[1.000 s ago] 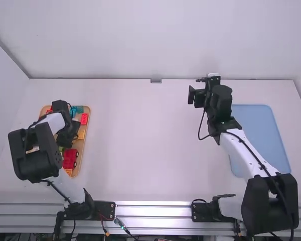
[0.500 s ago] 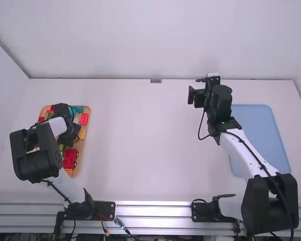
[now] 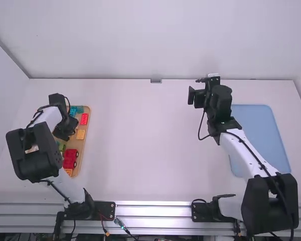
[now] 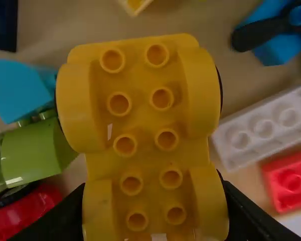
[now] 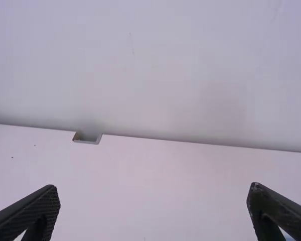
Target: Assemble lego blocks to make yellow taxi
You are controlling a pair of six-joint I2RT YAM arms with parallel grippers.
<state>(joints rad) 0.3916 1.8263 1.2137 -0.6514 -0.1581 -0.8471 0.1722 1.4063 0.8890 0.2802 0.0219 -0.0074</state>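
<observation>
Left gripper [image 4: 150, 193] has shifted a little outward above the tray [image 3: 80, 145], clamped on the yellow base's [image 4: 143, 115] sides, I'd guess to spare its studs, while the right gripper's [image 5: 153, 193] fingers stand apart.

Flat white rectangular table [image 3: 140, 140] runs under both grippers. Directly on it, below L gripper [image 3: 70, 132]: long tan wooden tray w/ rounded corners [image 3: 79, 145], partly hidden by L arm; its long side runs approx. away from the arm bases. To the right of R gripper [image 3: 191, 96] & nearer the bases: light-blue rectangular mat w/ rounded corners [image 3: 256, 130], flat on the tabletop, its L edge partly hidden by R arm. Tray & mat well apart. Small grey rectangular cutout [image 3: 156, 81] in far edge, left of R gripper.
</observation>
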